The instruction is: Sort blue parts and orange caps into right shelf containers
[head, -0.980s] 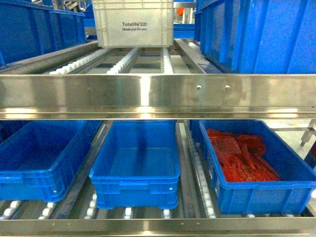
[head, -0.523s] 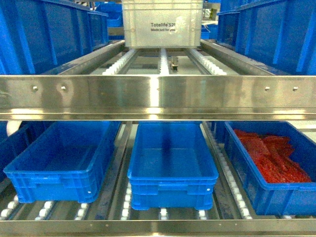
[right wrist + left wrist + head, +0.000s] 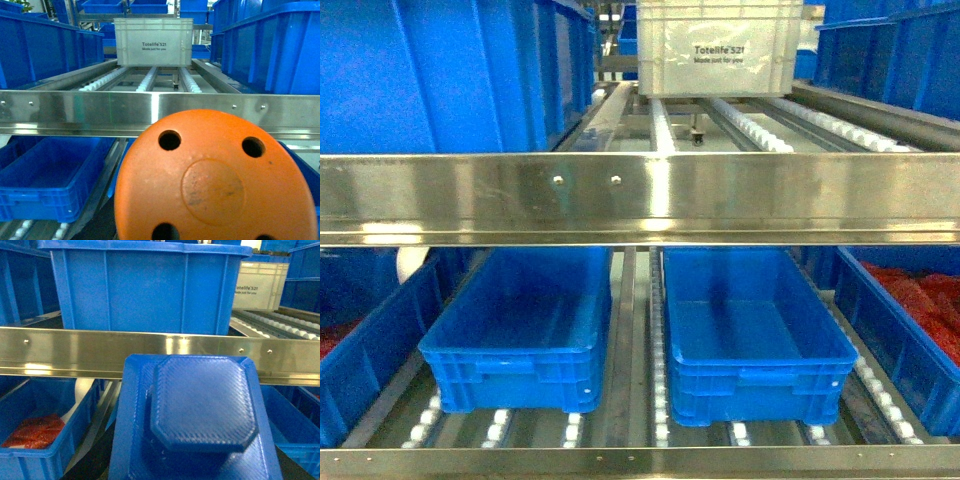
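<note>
A blue part (image 3: 200, 415) with an octagonal knob fills the lower left wrist view, held up in the air. My left gripper's fingers are hidden behind it. An orange cap (image 3: 212, 185), round with several holes, fills the lower right wrist view the same way and hides the right gripper's fingers. Both pieces hang in front of the shelf's steel front rail (image 3: 640, 195). Below the rail, two empty blue containers (image 3: 510, 375) (image 3: 760, 380) sit side by side on the roller lanes. Neither gripper shows in the head view.
A white crate (image 3: 720, 45) stands at the back of the upper level, beside a tall blue crate (image 3: 470, 75) at the left. A blue crate (image 3: 910, 370) at the lower right and another (image 3: 35, 432) at the lower left hold red material.
The whole shelf has slid rightward in the head view. The crate with red material went from right of centre to the right edge, and the two empty crates now sit in the middle.
</note>
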Robot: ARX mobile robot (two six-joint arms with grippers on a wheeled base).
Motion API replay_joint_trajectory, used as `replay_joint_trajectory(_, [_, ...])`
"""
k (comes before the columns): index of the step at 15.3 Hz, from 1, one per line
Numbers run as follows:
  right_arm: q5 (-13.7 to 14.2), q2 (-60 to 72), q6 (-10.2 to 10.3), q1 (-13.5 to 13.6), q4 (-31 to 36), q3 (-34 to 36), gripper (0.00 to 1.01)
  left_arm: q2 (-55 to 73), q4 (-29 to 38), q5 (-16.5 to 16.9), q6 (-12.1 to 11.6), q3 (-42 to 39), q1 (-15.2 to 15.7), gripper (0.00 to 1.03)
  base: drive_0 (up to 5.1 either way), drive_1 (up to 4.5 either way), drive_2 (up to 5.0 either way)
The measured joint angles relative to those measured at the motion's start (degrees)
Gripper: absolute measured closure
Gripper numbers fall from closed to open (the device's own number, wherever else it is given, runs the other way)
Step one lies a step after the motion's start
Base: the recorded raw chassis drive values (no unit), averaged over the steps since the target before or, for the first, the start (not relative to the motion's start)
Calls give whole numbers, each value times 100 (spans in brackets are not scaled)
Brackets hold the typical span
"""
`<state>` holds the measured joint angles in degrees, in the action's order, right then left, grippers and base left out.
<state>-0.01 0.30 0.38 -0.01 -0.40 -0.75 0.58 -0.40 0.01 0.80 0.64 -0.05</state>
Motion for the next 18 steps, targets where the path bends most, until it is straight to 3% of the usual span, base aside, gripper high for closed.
replay_joint_trajectory(2, [0, 0, 0, 0, 13, 0, 58, 0, 0, -2, 0, 0, 0, 62, -485, 251, 251])
replay_joint_trajectory(18, [-11, -2, 0, 0, 4, 0, 58, 0, 0, -13, 0, 0, 0, 62, 0, 0, 0])
